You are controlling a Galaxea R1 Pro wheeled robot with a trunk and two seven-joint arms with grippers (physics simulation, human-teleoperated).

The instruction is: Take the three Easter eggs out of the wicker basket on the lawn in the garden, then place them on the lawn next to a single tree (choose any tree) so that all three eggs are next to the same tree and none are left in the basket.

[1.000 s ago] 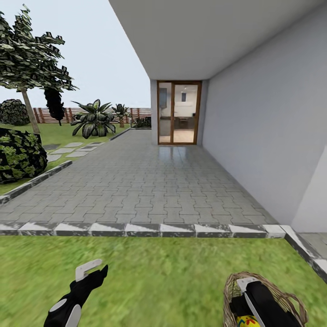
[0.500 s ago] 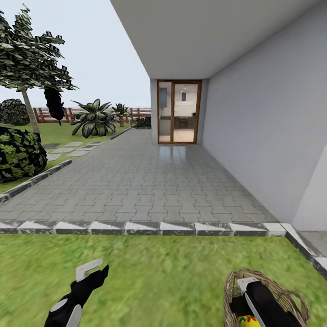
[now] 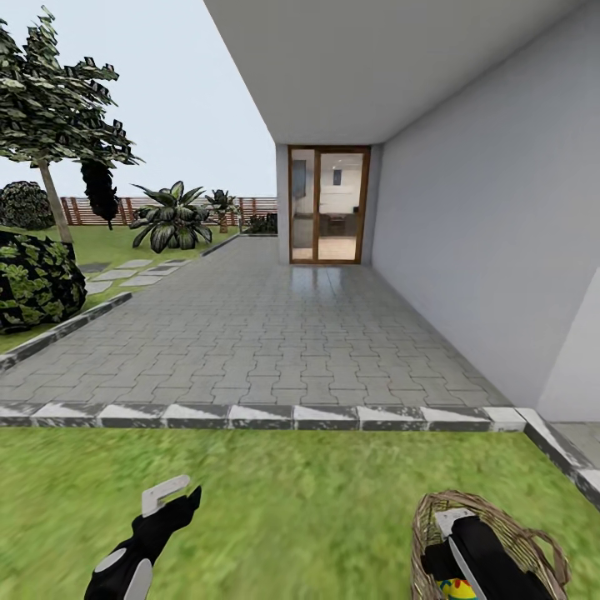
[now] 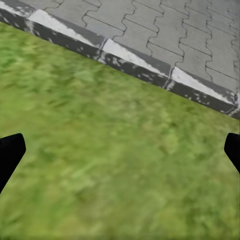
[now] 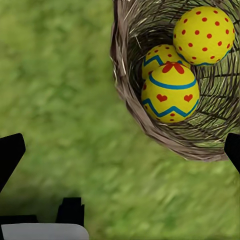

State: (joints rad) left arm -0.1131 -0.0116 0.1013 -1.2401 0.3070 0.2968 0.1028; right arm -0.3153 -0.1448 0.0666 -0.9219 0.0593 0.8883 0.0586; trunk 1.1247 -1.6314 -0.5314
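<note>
Eggs (image 5: 170, 93) in basket (image 5: 131, 102); right tool (image 5: 120, 147) wide open, empty.

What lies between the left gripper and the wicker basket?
In the head view, only bare lawn lies between the left gripper and the wicker basket. Its jaws stand wide apart over grass.

**Surfaces and materials in the garden scene**

The round brown wicker basket (image 5: 165, 132) is rough open-weave cane with frayed strands at its rim. The three yellow painted eggs (image 5: 170, 93) inside look smooth and softly matt. The bright green mottled lawn (image 3: 317, 500) reads as coarse grass. The grey interlocking paving (image 3: 275, 333) is stone-like with a faint sheen near the wood-framed glass door (image 3: 328, 207). The house wall (image 3: 475, 233) is smooth matt plaster.
</note>
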